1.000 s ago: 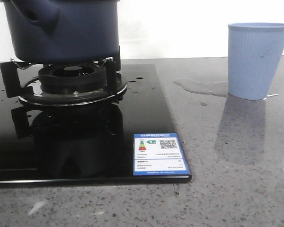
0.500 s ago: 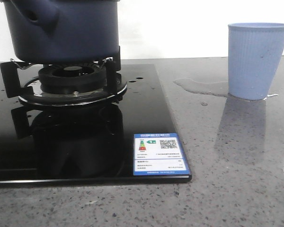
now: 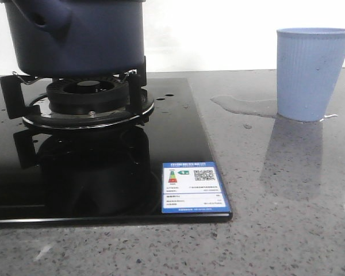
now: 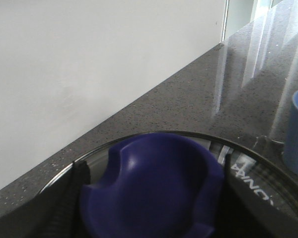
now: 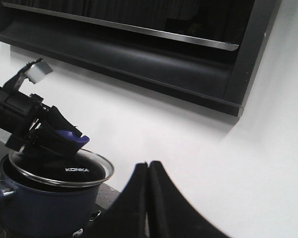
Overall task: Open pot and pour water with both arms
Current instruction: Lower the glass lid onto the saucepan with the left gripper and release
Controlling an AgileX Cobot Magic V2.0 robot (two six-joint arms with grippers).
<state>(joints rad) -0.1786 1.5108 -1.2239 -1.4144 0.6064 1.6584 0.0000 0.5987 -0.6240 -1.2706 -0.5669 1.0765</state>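
Note:
The dark navy pot (image 3: 75, 40) stands on the burner grate at the far left, its tubular handle (image 3: 46, 17) pointing forward-left. The right wrist view shows it (image 5: 44, 210) with a glass lid (image 5: 64, 171) on or just above its rim; I cannot tell which. My left gripper (image 4: 151, 188) is shut on the lid's blue knob (image 4: 154, 168), one dark finger (image 4: 82, 183) on each side. My right gripper (image 5: 148, 166) is shut and empty, in the air to the pot's right. Water (image 3: 241, 105) lies as a thin puddle on the counter.
A pale blue ribbed cup (image 3: 311, 72) stands at the back right beside the puddle. The black glass hob (image 3: 103, 184) with its burner (image 3: 86, 98) and a blue label (image 3: 194, 187) fills the left. A dark range hood (image 5: 139, 44) hangs on the white wall above.

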